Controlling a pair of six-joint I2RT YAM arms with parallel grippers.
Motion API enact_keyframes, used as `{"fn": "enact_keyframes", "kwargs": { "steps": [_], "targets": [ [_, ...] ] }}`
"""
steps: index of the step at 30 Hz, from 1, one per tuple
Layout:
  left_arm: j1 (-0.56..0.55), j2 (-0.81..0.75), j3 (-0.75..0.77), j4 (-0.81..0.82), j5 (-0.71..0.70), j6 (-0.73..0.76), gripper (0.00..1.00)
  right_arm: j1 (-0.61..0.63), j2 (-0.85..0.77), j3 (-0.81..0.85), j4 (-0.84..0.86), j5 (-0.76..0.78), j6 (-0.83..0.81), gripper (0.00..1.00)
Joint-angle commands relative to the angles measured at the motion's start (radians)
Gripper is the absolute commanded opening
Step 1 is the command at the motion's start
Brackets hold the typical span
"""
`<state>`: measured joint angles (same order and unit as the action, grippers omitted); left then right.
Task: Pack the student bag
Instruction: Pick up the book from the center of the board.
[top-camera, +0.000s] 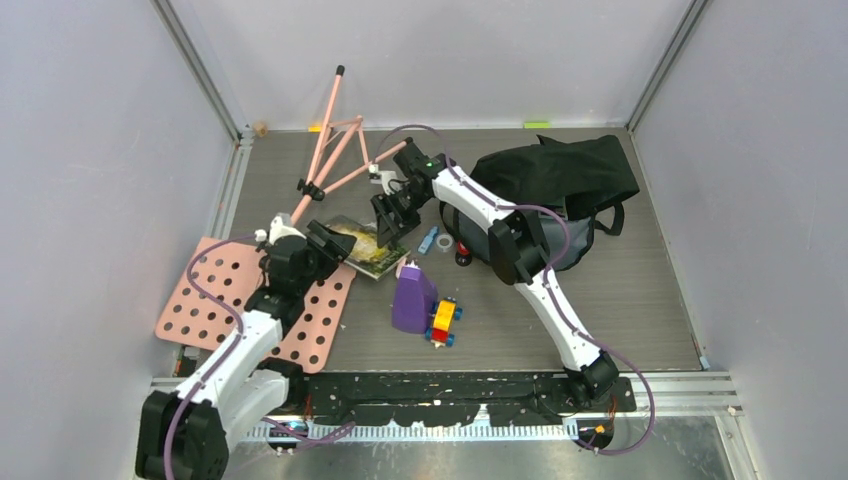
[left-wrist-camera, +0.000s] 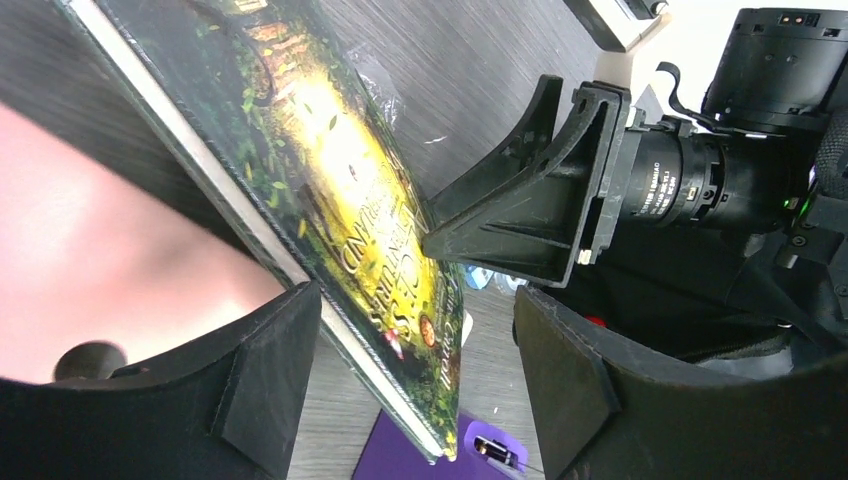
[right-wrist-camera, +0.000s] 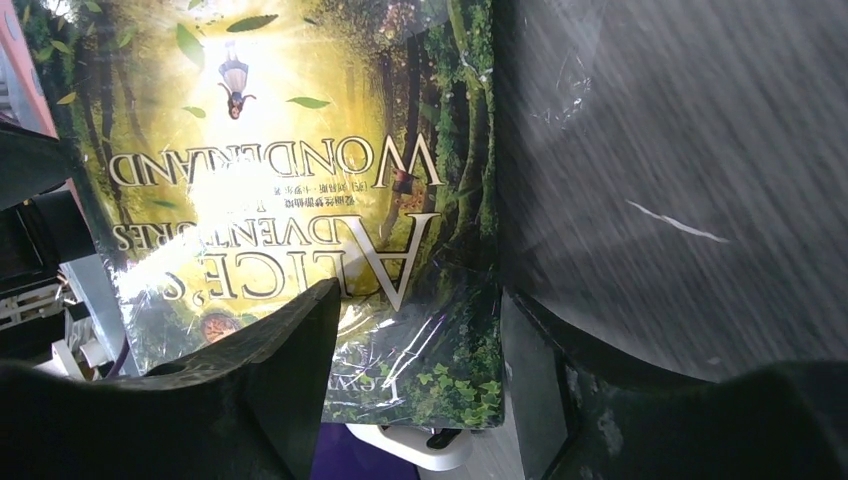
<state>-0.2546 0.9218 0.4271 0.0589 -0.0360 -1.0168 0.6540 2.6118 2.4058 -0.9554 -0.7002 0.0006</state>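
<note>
**Book title, seen upside down**

The only clear wording is on the glossy cover of a book (right-wrist-camera: 300, 200). In the right wrist view, large pale capitals stand upside down and read "ALICE'S", "ADVENTURES" and "WONDERLAND". A line of small print runs between the title rows but is too small to read. In the left wrist view, a black wrist joint of the right arm carries tiny white lettering, also illegible.

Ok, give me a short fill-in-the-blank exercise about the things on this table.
1. The book has a title that ends in the word ____.
2. The student bag is coloured ____.
3. The container beside the toy bricks is coloured ____.
Missing words: Wonderland; black; purple.
</note>
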Motion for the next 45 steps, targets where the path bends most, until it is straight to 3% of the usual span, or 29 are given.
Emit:
{"fn": "enact_keyframes", "kwargs": {
  "steps": [1,9,14,22,33,38,45],
  "targets": [
    [-0.011,-0.106,-0.014,-0.098,-0.074,-0.009,0.73,0.047,-0.028,-0.024,0.035,-0.039,0.044,0.64],
    [-0.010,-0.210,-0.026,-0.274,-0.117,-0.023,0.77,0.047,-0.037,-0.058,0.071,-0.010,0.070,0.63],
    [-0.009,-0.184,-0.040,-0.282,-0.123,-0.046,0.80,0.047,-0.043,-0.060,0.078,-0.001,0.073,0.62],
    [-0.004,-0.069,-0.087,-0.136,-0.085,-0.138,0.81,0.047,-0.045,-0.058,0.078,0.001,0.072,0.62],
    [-0.002,-0.005,-0.182,0.135,-0.121,-0.249,0.66,0.047,-0.037,-0.043,0.078,-0.008,0.076,0.60],
    [-0.002,-0.012,-0.198,0.226,-0.168,-0.237,0.50,0.047,-0.036,-0.036,0.081,-0.009,0.081,0.59],
    [-0.002,-0.097,-0.194,0.249,-0.190,-0.221,0.06,0.047,-0.093,-0.077,0.141,0.052,0.099,0.58]
  ]
}}
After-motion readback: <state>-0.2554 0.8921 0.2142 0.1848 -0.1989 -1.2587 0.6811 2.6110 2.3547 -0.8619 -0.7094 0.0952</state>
